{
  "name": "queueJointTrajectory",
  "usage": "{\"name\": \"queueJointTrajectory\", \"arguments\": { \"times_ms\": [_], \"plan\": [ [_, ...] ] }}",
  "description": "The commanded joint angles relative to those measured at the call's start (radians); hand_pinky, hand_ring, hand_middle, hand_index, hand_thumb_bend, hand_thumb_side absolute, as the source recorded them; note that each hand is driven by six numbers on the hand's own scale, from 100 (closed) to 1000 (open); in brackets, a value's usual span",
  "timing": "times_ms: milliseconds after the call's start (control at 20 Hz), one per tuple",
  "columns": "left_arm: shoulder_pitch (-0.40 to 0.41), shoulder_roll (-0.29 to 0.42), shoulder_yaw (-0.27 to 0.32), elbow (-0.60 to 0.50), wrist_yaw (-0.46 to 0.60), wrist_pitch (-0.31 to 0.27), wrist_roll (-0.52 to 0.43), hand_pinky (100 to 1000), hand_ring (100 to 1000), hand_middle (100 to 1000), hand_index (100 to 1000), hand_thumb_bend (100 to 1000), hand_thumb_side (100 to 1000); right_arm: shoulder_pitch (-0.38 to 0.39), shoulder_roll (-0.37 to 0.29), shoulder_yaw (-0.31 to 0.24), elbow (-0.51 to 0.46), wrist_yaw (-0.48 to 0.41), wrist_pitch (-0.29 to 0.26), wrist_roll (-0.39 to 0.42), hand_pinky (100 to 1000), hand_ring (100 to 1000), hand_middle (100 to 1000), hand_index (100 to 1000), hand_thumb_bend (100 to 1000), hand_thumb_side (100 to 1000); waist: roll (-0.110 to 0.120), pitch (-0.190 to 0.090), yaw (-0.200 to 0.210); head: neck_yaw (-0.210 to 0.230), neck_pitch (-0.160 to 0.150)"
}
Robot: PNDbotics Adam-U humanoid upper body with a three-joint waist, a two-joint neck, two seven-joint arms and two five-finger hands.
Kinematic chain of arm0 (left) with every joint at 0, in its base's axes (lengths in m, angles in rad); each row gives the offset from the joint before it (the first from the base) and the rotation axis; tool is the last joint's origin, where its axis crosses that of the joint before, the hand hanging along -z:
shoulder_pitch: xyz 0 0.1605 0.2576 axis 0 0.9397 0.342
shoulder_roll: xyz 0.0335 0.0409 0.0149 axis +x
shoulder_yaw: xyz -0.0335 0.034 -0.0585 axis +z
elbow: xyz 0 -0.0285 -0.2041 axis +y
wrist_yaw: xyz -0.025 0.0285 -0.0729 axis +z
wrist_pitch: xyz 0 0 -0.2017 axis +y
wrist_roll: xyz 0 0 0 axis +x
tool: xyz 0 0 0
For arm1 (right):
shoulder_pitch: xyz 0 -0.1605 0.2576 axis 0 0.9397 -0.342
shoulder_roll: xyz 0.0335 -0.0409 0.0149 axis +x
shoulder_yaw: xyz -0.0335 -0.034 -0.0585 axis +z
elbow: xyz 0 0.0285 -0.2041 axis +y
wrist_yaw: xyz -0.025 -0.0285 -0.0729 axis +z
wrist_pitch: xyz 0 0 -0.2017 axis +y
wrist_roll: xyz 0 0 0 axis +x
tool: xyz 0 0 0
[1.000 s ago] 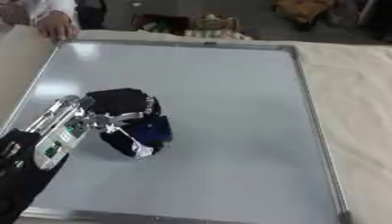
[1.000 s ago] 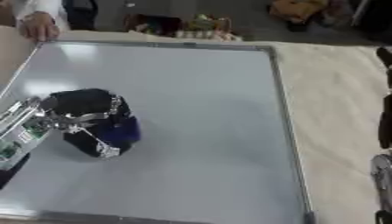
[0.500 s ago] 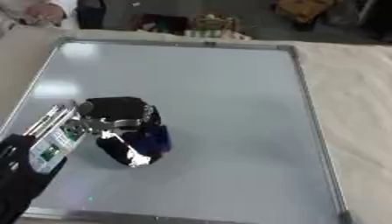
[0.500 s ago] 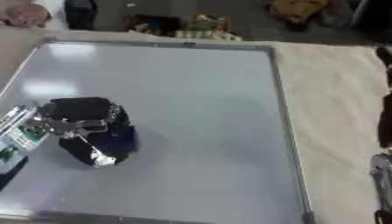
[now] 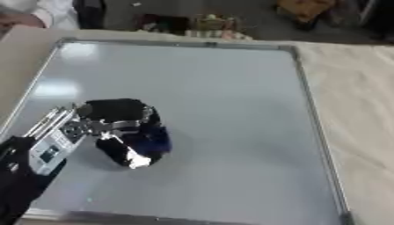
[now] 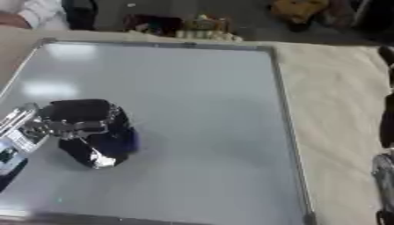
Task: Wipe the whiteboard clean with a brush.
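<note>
The robot's left hand (image 5: 115, 127) was curled around a dark blue brush (image 5: 154, 139), pressing it down on the whiteboard (image 5: 223, 96) in the board's near-left part, a little left of the middle and somewhat short of the near rim. The brush sat under and slightly to the right of the fingers, so most of it was hidden; its long axis could not be made out from what showed. The left forearm came in from the lower left corner, slanting up toward the board's middle.

The board lay flat on a cloth-covered table (image 5: 362, 101), its long side running from left to right, and the greater part of its surface stretched to the right of and beyond the brush. No ink marks could be seen on it in either view; pale patches near the far-left corner looked like glare. Any coming stroke would likely carry the brush rightward or away from the robot, since less board remained on the near-left side.

The right hand (image 6: 384, 171) showed only as a dark sliver at the right edge of the right eye view, off the board and well apart from the brush; whether its fingers were spread or curled could not be told.
</note>
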Motion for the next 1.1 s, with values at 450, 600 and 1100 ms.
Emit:
{"name": "queueJointTrajectory", "arguments": {
  "times_ms": [450, 600, 1100],
  "plan": [
    [-0.009, 0.02, 0.001, 0.025, -0.036, -0.201, -0.124, 555, 596, 539, 147, 207, 545, -0.009, -0.019, -0.002, -0.014, -0.009, -0.002, -0.007, 920, 938, 682, 876, 205, 962, -0.002, -0.017, -0.003, -0.001, -0.003],
    [-0.009, 0.017, 0.001, 0.035, -0.051, -0.214, -0.14, 571, 622, 577, 139, 254, 565, -0.008, -0.019, -0.002, -0.014, -0.01, -0.002, -0.008, 920, 937, 681, 876, 204, 961, -0.002, -0.017, -0.003, -0.001, -0.003],
    [-0.004, 0.0, 0.004, 0.065, -0.096, -0.204, -0.159, 606, 697, 679, 100, 353, 594, -0.006, -0.016, -0.003, -0.014, -0.011, -0.003, -0.012, 920, 937, 680, 876, 204, 958, -0.003, -0.018, -0.004, 0.0, -0.006]
  ]
}}
